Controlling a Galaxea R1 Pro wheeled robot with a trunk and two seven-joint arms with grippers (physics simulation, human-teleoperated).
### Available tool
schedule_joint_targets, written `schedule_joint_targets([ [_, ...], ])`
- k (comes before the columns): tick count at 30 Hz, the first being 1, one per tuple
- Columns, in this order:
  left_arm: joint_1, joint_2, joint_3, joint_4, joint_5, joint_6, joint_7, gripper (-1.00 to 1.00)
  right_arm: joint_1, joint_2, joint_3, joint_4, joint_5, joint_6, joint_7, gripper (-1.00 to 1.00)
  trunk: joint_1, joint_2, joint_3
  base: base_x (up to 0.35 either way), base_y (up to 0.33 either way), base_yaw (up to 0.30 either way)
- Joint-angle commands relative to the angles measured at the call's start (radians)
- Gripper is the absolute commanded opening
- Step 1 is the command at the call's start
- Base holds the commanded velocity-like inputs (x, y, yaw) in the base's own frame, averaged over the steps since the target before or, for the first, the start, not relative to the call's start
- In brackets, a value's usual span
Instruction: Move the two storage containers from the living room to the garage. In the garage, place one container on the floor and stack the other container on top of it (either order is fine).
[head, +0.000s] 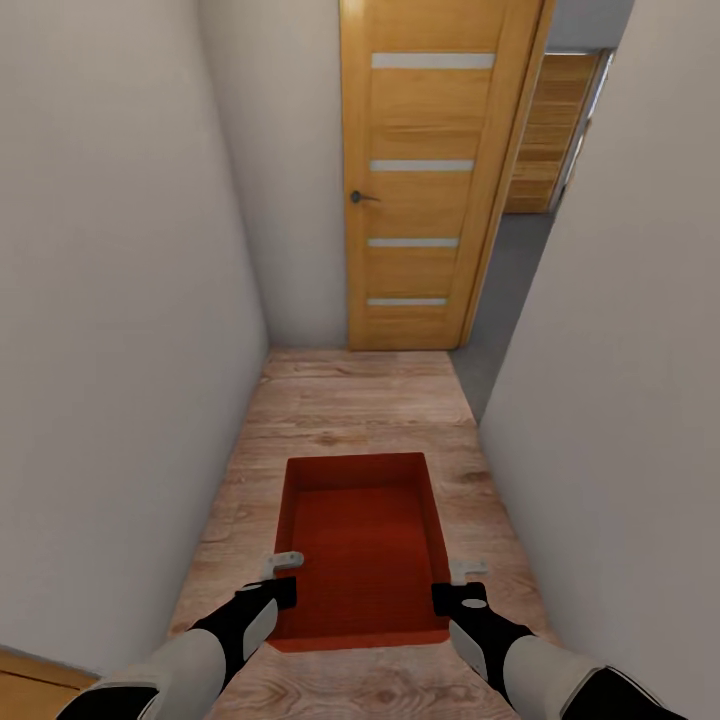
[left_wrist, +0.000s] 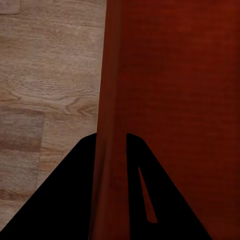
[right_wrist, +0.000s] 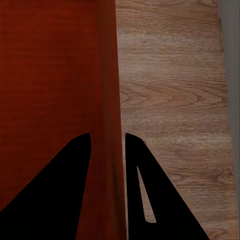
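Between white corridor walls, short of the wooden door (head: 432, 175), one storage container (head: 365, 545) hangs above the wood-plank floor (head: 340, 410), carried by both arms. Left gripper (head: 283, 565) straddles the container's left long wall; right gripper (head: 467, 572) straddles the right long wall, both at the end nearest the robot. Wrist views confirm: each pair of jaws sits narrow, one finger inside and one outside a thin red wall (left_wrist: 107, 150) (right_wrist: 107, 150), clamped on it.

Beyond the door, to its right, grey floor (head: 505, 290) and honey-coloured planks (head: 550, 130) show, likely the garage.

Handling judgement: open-top plastic bin, appears empty, so probably light. Walls look thin and may flex under a pinch; the far end hangs unsupported, so it could droop or pivot. Smooth walls should give little extra grip. Hold on opposite long walls seems sound; matched arm motion matters, since uneven pull could twist or slip the rim.
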Motion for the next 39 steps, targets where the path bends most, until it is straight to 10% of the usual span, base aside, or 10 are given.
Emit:
schedule_joint_targets([
  [1,0.001,0.035,-0.039,0.009,0.034,0.005,0.005,-1.00,-0.001,-0.004,-0.025,-0.004,0.005,-0.019,0.042,-1.00,0.001,-0.001,-0.001,0.322,0.000,0.000],
  [39,0.001,0.034,-0.039,0.009,0.034,0.005,0.005,-1.00,-0.001,-0.006,-0.025,-0.004,0.005,-0.020,0.043,-1.00,0.001,-0.001,-0.001,0.322,0.000,0.000],
])
